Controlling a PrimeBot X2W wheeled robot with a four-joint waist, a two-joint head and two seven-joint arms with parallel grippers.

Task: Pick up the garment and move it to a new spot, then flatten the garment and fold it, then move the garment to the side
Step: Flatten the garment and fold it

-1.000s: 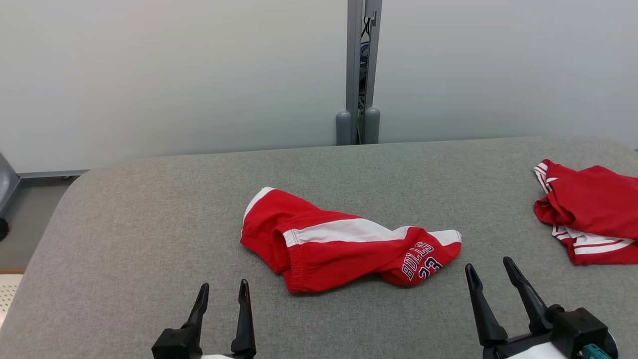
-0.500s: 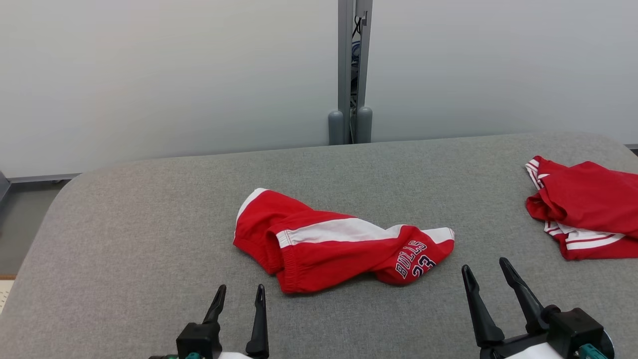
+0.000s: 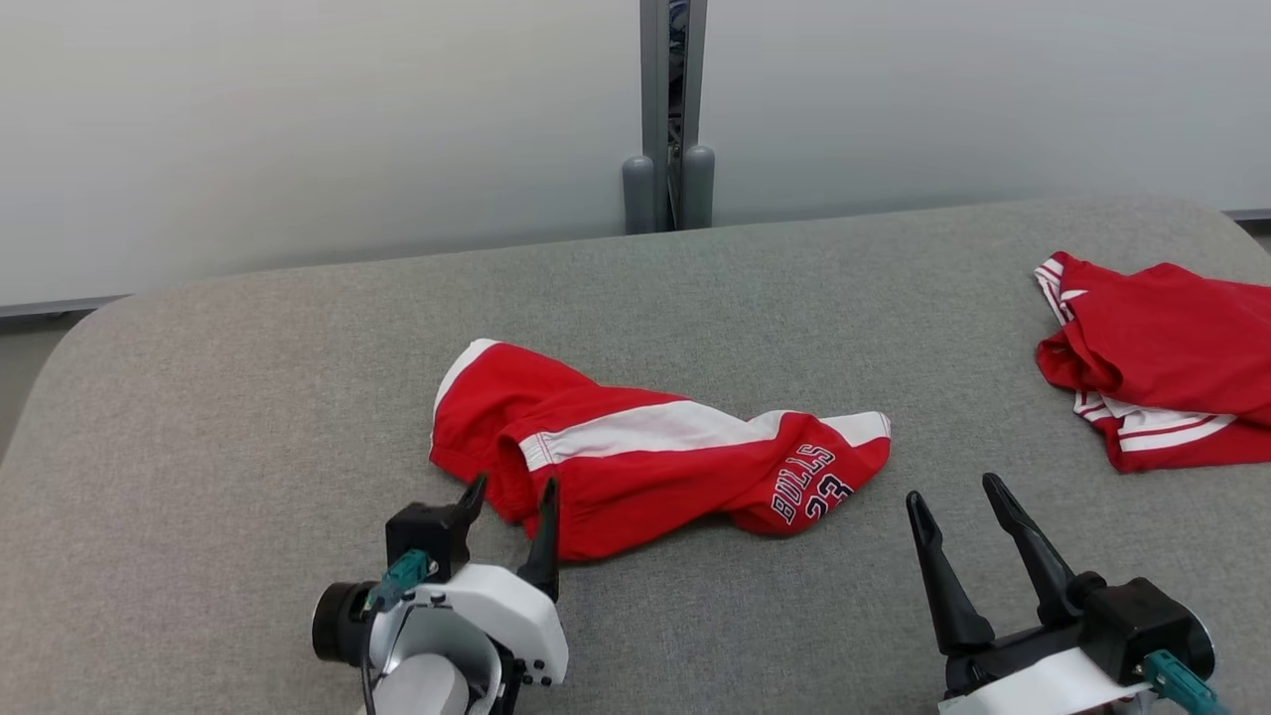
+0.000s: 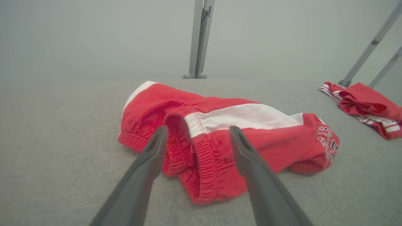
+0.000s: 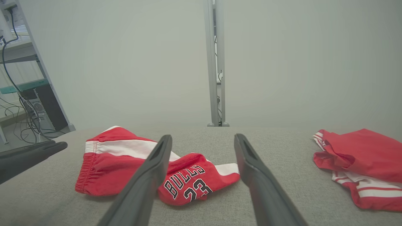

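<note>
The garment (image 3: 645, 457) is a pair of red shorts with white side stripes and "BULLS 23" printed on one leg, crumpled in the middle of the grey padded table (image 3: 248, 397). My left gripper (image 3: 508, 493) stands open at the shorts' elastic waistband, fingertips just at its near-left edge. In the left wrist view the waistband (image 4: 194, 157) lies between the two open fingers. My right gripper (image 3: 953, 497) is open, hovering a little right of the printed leg (image 5: 188, 182), not touching it.
A second red garment (image 3: 1152, 367) with white trim lies bunched at the table's right edge. A grey wall and a metal post (image 3: 667, 109) stand behind the table. Shelving with cables (image 5: 22, 103) shows at the far left of the right wrist view.
My left gripper has advanced up to the shorts' waistband and its white wrist has come into view. The camera has tilted, shifting the whole scene. The right gripper has barely moved.
</note>
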